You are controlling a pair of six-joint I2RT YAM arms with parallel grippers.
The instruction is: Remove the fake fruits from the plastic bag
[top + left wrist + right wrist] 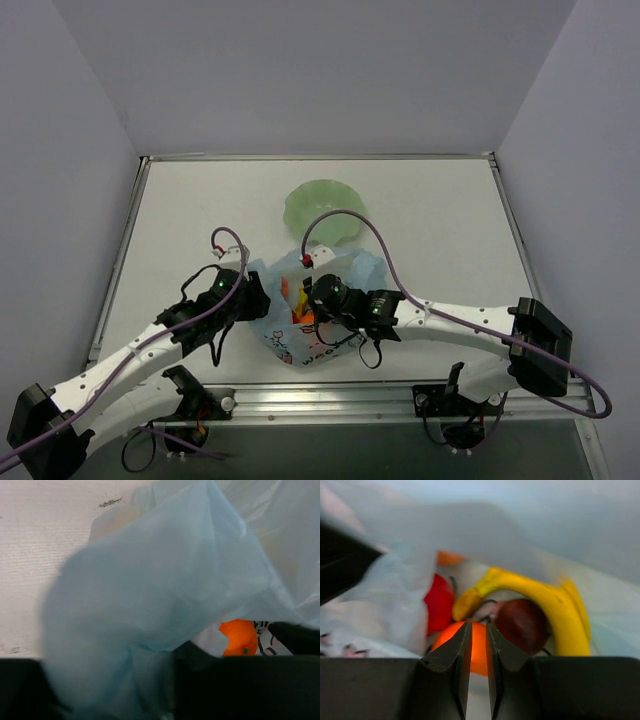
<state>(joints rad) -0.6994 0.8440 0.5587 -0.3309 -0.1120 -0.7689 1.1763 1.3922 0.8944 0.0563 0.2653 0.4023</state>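
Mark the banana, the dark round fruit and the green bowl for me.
banana (540,594): right wrist view, middle of its arch.
dark round fruit (522,625): right wrist view, its centre.
green bowl (320,195): top external view, far inner wall.

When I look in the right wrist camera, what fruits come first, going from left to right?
red apple → orange → dark red-brown round fruit. The yellow banana arches across the others, so it has no clear place in the row.
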